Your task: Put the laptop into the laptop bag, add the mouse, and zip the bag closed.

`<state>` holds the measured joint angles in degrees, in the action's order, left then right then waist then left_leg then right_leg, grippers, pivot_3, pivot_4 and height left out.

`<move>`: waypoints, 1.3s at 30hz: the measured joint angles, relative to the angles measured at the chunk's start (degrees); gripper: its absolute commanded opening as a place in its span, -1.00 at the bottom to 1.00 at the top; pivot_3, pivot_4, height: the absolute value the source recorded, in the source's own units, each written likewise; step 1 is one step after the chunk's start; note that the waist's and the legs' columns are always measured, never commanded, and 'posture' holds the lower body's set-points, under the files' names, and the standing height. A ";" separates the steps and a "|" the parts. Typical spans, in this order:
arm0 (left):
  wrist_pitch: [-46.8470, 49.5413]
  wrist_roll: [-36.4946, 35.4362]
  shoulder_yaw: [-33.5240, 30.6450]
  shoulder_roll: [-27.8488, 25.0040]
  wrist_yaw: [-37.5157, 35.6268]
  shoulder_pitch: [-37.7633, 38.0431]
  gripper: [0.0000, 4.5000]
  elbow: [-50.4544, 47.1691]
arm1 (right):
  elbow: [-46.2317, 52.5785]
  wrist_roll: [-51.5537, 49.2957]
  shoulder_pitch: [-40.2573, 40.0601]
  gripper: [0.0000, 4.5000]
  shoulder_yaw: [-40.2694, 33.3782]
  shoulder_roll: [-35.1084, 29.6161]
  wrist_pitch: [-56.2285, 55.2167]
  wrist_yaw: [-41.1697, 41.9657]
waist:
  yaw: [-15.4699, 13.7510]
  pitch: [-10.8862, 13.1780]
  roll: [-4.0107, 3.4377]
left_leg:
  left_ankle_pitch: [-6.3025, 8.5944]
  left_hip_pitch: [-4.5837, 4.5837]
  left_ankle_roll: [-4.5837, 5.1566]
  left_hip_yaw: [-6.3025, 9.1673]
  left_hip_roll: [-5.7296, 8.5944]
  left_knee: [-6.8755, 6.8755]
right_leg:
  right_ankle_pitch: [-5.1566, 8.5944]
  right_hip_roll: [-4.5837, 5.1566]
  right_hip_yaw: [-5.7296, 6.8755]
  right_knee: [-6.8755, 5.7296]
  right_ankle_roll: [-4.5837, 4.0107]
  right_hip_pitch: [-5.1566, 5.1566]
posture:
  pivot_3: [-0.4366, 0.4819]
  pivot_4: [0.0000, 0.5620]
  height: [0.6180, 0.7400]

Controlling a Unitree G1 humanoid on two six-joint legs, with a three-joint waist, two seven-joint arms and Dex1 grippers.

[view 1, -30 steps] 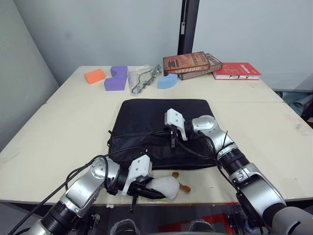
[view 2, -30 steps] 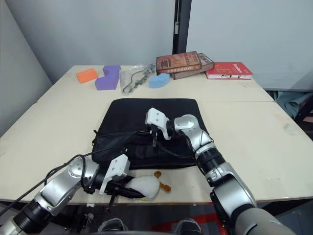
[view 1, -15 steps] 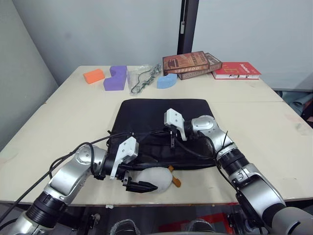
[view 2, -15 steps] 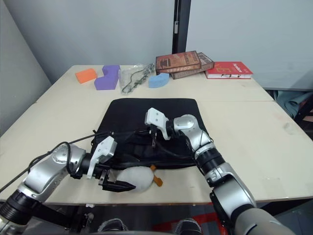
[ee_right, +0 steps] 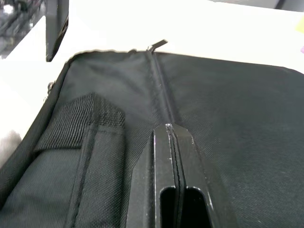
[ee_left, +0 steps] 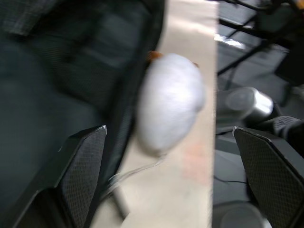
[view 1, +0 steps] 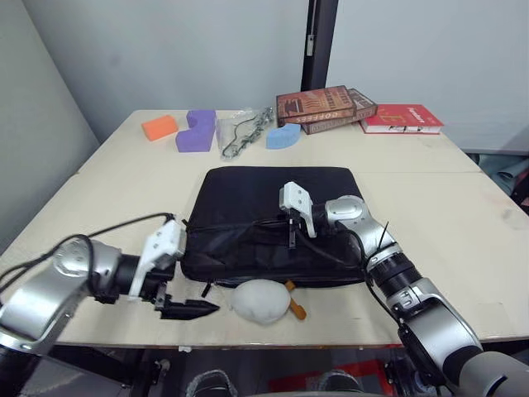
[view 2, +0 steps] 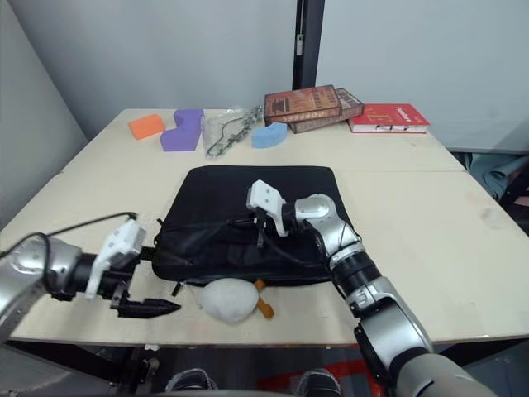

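The black laptop bag [view 1: 264,198] lies flat in the middle of the table. My right gripper [view 1: 292,237] is shut, its tips resting on the bag's top along the zipper line [ee_right: 159,90]; a zipper pull [ee_right: 157,45] sits farther along that line. My left gripper [view 1: 188,304] stands open near the table's front edge, left of the bag's front corner, with nothing between its fingers. A puffy white lump [view 1: 260,300] with an orange tip lies against the bag's front edge, to the right of that gripper. The laptop and the mouse are out of view.
At the back of the table lie stacked books [view 1: 324,107], a red book [view 1: 402,119], a blue foam piece [view 1: 283,136], a clear packet with a chain [view 1: 240,131], a purple block [view 1: 197,131] and an orange block [view 1: 159,127]. The table's front edge [view 1: 331,337] runs just below the lump.
My left gripper opened, let go of the white lump and drew back to the left. The lump now lies on the table by the bag. The right arm stayed put.
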<state>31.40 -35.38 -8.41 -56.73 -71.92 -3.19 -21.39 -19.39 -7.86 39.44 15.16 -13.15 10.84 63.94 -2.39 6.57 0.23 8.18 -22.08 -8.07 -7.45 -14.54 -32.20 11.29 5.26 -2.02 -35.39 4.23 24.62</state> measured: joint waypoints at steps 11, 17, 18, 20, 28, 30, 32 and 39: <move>1.44 1.50 1.93 6.99 5.37 -18.45 0.01 11.97 | 26.42 -17.48 -2.34 0.11 -7.91 -9.28 24.68 -0.02 | -1.11 0.20 -0.08 | -0.17 -0.75 -0.30 0.12 -0.01 0.16 | -0.01 -0.05 0.21 0.24 0.02 0.50 | -0.05 -0.47 0.89; -3.59 7.58 11.86 20.99 8.07 -30.18 -0.98 22.56 | 35.43 -17.63 -9.42 1.00 -3.56 -20.31 24.45 6.27 | -2.87 0.24 -0.04 | -0.06 -0.73 -0.31 0.17 0.00 -0.20 | -0.05 -0.01 0.16 -0.03 0.08 0.42 | -0.05 -0.47 0.89; -4.30 8.37 12.50 22.35 8.28 -31.22 -0.98 23.77 | 36.01 -17.64 -9.76 1.00 -3.02 -20.60 24.26 6.89 | -2.79 0.25 -0.03 | -0.07 -0.72 -0.29 0.17 0.00 -0.23 | -0.05 -0.02 0.15 -0.10 0.08 0.43 | -0.05 -0.47 0.89; -6.96 10.47 14.63 26.60 8.39 -34.68 -0.98 28.69 | 37.64 -17.64 -10.47 1.00 -1.38 -22.10 23.75 8.39 | -2.85 0.25 -0.02 | -0.07 -0.73 -0.27 0.18 -0.01 -0.40 | -0.06 -0.01 0.11 -0.23 0.09 0.42 | -0.05 -0.47 0.89; -17.60 17.86 20.57 37.04 6.31 -39.17 -0.98 47.99 | 36.29 -10.76 -11.15 1.00 8.82 -21.21 14.84 10.31 | -2.84 0.26 0.00 | -0.07 -0.78 -0.14 0.25 0.00 -0.82 | -0.09 0.00 0.05 -0.53 0.13 0.42 | -0.05 -0.47 0.89; -21.51 19.46 20.62 38.05 6.01 -40.82 -0.98 52.32 | 34.00 -8.77 -10.98 1.00 10.57 -20.14 12.82 10.27 | -3.05 0.25 0.00 | -0.06 -0.76 -0.12 0.32 0.02 -0.93 | -0.10 0.03 0.08 -0.58 0.12 0.32 | -0.05 -0.47 0.89; -24.21 20.95 20.69 38.26 6.12 -42.25 -0.98 55.81 | 32.44 -7.46 -10.49 1.00 11.30 -19.50 11.33 10.16 | -3.09 0.25 0.00 | -0.05 -0.71 -0.07 0.33 0.08 -1.00 | -0.10 0.09 0.06 -0.63 0.11 0.25 | -0.05 -0.47 0.89; -27.86 22.59 20.29 39.03 5.16 -43.14 -0.98 59.62 | 27.62 -2.18 -8.76 1.00 14.38 -18.55 5.50 10.42 | -3.08 0.19 0.03 | -0.03 -0.65 0.04 0.34 0.25 -1.09 | -0.12 0.25 0.02 -0.68 0.09 0.14 | -0.05 -0.47 0.89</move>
<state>3.53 -12.79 11.88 -17.70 -66.76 -46.33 38.22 8.23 -10.04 30.68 29.54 -31.70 16.34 74.36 -5.47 6.76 0.26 8.15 -22.72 -8.03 -7.12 -14.29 -33.29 11.16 5.51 -2.00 -36.07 4.31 24.76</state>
